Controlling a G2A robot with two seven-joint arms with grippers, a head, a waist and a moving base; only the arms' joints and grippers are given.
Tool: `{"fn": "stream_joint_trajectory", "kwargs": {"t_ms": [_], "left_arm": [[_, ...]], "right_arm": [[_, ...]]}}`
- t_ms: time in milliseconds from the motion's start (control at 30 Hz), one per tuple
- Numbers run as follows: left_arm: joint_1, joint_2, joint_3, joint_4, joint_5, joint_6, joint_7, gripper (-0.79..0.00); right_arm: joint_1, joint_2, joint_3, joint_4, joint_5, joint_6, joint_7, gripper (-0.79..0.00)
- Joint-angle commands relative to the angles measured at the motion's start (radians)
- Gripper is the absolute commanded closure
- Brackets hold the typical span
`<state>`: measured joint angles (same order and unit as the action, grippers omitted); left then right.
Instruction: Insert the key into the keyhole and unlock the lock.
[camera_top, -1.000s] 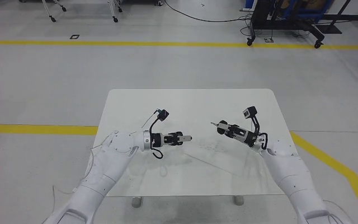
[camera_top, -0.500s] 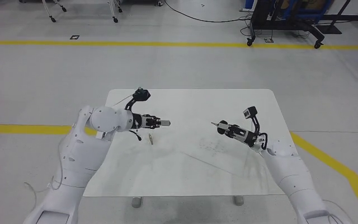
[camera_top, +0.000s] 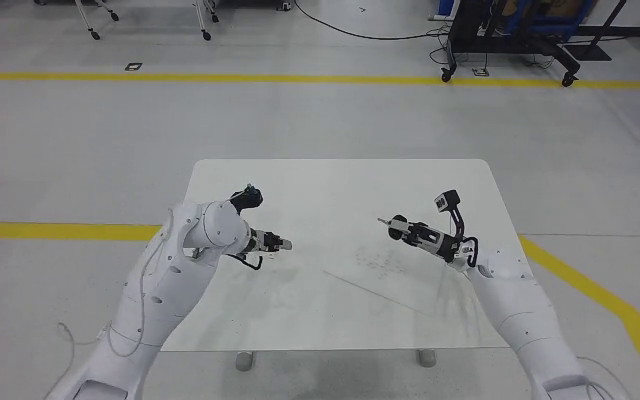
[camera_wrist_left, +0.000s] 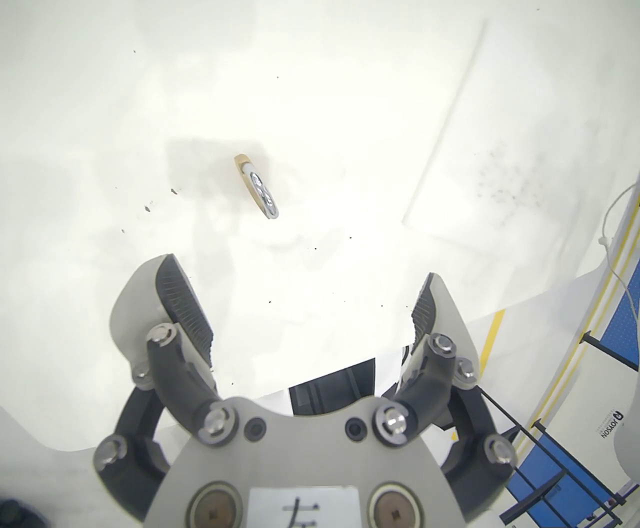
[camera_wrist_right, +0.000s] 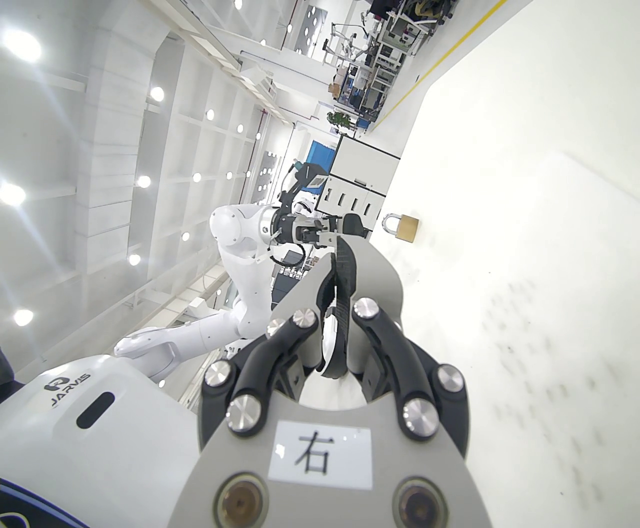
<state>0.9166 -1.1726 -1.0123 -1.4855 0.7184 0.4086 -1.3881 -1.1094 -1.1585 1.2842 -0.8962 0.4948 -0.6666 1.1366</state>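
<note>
- Padlock (camera_wrist_left: 256, 186) stands upright on its base on the white table (camera_top: 340, 190), with the chrome shackle (camera_wrist_right: 390, 222) on top, so its long axis runs straight up from the tabletop.
- From above, in the left wrist view, it shows as a narrow bar, chrome over brass. In the right wrist view its broad brass face is turned toward the right arm.
- It sits in the left half of the table, well in from every edge, with bare tabletop on all sides of it.
- Key (camera_top: 381, 220) is a thin shaft sticking out of the right gripper's fingertips. It lies roughly level above the table and points toward the table's middle and the left arm's side.
- Key and padlock are well apart, with open tabletop between them carrying only a patch of faint dark scuffs (camera_top: 375, 262).
- Left gripper (camera_wrist_left: 300, 275) hangs over the table looking down at the padlock. Its jaws are spread wide, with both ribbed pads bare, and they hold and touch nothing. The padlock lies beyond the fingertips, near them but apart.
- Right gripper (camera_wrist_right: 342, 250) is over the right half of the table, its jaws pressed together and clamped on the key.
</note>
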Motion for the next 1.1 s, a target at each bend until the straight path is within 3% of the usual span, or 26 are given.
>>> {"fn": "stream_joint_trajectory", "kwargs": {"t_ms": [0,33,133,267,333,467,833,900,967,1067], "left_arm": [[-0.025,-0.006,0.017,0.035,-0.006,0.007,0.005,-0.73],[-0.036,-0.009,0.03,0.06,0.007,0.011,0.01,-0.65],[-0.064,-0.021,0.068,0.127,0.02,0.02,0.029,-0.57],[-0.1,-0.039,0.116,0.201,0.004,-0.002,0.025,-0.545],[-0.116,-0.046,0.136,0.228,0.005,-0.011,0.028,-0.465],[-0.145,-0.059,0.164,0.263,0.007,-0.005,0.029,-0.385],[-0.209,-0.09,0.217,0.359,0.022,-0.013,0.06,-0.336],[-0.218,-0.098,0.234,0.37,0.022,-0.031,0.065,-0.249],[-0.226,-0.107,0.247,0.374,0.011,-0.036,0.065,-0.012],[-0.238,-0.115,0.26,0.386,0.018,-0.031,0.057,0.0]], "right_arm": [[0.0,0.0,0.0,0.0,0.0,0.0,0.0,0.0],[0.0,0.0,0.0,0.0,0.0,0.0,0.0,0.0],[0.0,0.0,0.0,0.0,0.0,0.0,0.0,0.0],[0.0,0.0,0.0,0.0,0.0,0.0,0.0,0.0],[0.0,0.0,0.0,0.0,0.0,0.0,0.0,0.0],[0.0,0.0,0.0,0.0,0.0,0.0,0.0,0.0],[0.0,0.0,0.0,0.0,0.0,0.0,0.0,0.0],[0.0,0.0,0.0,0.0,0.0,0.0,0.0,0.0],[0.0,0.0,0.0,0.0,0.0,0.0,0.0,0.0],[0.0,0.0,0.0,0.0,0.0,0.0,0.0,0.0]]}}
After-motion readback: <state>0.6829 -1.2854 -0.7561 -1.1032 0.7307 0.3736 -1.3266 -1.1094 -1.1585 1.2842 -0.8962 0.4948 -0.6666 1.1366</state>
